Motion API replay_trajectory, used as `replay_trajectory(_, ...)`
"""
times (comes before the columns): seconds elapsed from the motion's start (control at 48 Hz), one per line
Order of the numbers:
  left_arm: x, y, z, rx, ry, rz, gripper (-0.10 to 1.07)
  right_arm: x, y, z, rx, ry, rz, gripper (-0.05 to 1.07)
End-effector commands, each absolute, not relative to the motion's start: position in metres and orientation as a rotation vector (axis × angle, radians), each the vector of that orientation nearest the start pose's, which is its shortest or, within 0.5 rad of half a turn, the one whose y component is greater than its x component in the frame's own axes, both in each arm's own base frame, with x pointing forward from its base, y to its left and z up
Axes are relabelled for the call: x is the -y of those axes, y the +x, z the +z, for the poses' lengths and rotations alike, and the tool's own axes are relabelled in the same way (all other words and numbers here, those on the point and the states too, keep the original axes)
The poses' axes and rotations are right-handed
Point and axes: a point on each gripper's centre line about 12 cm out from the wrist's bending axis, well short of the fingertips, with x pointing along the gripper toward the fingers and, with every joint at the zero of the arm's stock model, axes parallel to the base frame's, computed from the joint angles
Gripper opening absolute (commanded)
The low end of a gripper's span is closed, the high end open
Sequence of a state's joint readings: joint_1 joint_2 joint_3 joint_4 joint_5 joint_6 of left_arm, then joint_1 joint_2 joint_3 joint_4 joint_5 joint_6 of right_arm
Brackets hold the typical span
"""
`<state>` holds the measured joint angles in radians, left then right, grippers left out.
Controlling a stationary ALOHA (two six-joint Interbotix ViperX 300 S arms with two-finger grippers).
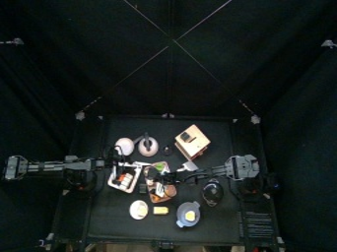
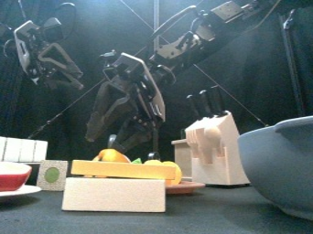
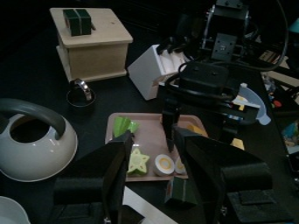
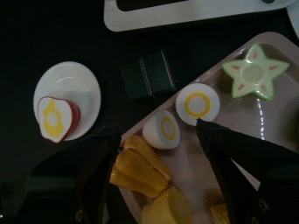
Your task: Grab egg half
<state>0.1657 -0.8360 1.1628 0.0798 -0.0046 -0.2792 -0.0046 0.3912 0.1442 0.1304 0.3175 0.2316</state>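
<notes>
Two egg halves lie cut side up on a pink tray [image 4: 271, 122], one nearer the tray's rim [image 4: 198, 104] and one [image 4: 163, 129] beside a yellow pepper piece. My right gripper [image 4: 162, 138] is open just above the tray, its jaws standing either side of the second egg half without touching it. In the left wrist view the right gripper [image 3: 193, 131] hangs over the tray [image 3: 122, 156], with an egg half [image 3: 166, 164] below it. My left gripper [image 3: 158, 156] is open and empty, held short of the tray.
A green star [image 4: 251, 72] lies on the tray. A white plate [image 4: 73, 74] with an apple half [image 4: 52, 119] is nearby. A kettle [image 3: 30, 140], wooden box [image 3: 91, 39] and white knife block [image 3: 158, 70] stand around. A grey bowl [image 2: 281, 169] sits front right.
</notes>
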Motion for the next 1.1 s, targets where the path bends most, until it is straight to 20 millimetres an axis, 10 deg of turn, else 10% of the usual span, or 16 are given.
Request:
replay_trajectory(0.0, -0.036, 0.212, 0.243, -0.295, -0.224, 0.196, 0.80, 0.004, 0.514, 0.158, -0.820, 0.351, -0.121, 1.00)
replay_trajectory(1.083, -0.040, 0.186, 0.248, -0.218, -0.249, 0.239, 0.80, 0.018, 0.524, 0.184, -0.997, 0.270, -0.387, 1.00)
